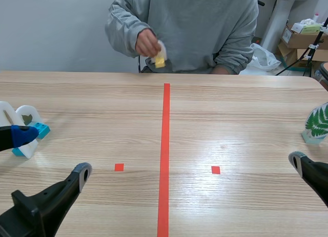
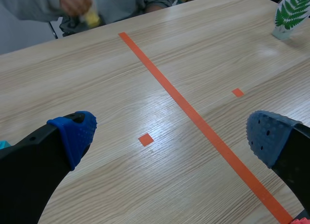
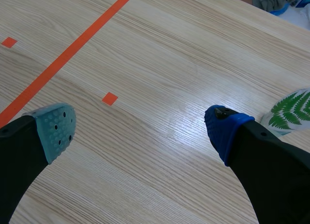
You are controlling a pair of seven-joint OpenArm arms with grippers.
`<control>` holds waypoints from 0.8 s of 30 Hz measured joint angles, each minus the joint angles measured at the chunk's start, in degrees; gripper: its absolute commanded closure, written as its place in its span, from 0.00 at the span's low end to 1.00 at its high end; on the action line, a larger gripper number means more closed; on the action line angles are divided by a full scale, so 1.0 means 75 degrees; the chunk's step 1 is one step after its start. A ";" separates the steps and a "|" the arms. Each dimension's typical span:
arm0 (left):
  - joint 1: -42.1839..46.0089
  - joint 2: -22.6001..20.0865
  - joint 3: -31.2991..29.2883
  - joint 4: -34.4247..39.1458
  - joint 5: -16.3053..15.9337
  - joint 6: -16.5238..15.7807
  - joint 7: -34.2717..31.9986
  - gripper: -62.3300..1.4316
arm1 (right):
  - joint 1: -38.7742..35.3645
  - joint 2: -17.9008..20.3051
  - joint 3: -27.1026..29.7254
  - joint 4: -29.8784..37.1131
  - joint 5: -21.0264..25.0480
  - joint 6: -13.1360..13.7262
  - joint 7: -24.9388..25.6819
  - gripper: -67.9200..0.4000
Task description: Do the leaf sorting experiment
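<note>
A person across the table holds a small yellow-and-white thing (image 1: 159, 56) in one hand (image 2: 77, 1). A white card with a green fern leaf (image 1: 317, 122) stands at the table's right edge, just beyond the blue-padded finger of my right gripper (image 3: 140, 132), which is open over bare wood. The fern card (image 3: 289, 111) shows there too, and far off in the left wrist view as the fern card (image 2: 291, 12). White cards with a small dark leaf (image 1: 26, 119) on a blue base stand at the far left, beside my left gripper (image 2: 172, 141), which is open with nothing between its fingers.
An orange-red tape line (image 1: 165, 160) runs down the middle of the wooden table (image 1: 230, 119), with a small tape square on each side. Cardboard boxes (image 1: 302, 40) and a white bag stand behind the table at the right.
</note>
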 measured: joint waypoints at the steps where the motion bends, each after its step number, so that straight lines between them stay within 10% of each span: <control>1: 0.0000 0.0000 0.0000 0.0000 0.0000 0.0000 -0.0003 0.00 | 0.0000 0.0000 0.0000 0.0000 0.0000 0.0000 0.0000 0.20; 11: -0.0003 0.0000 0.0000 0.0000 0.0000 0.0000 -0.0003 0.00 | 0.0000 0.0000 0.0000 0.0000 -0.0041 0.0000 0.0020 0.20; 24: -0.0003 0.0000 0.0000 0.0000 0.0000 0.0000 0.0000 0.00 | 0.0000 0.0000 -0.0207 0.0000 -0.2060 -0.0006 0.1513 0.20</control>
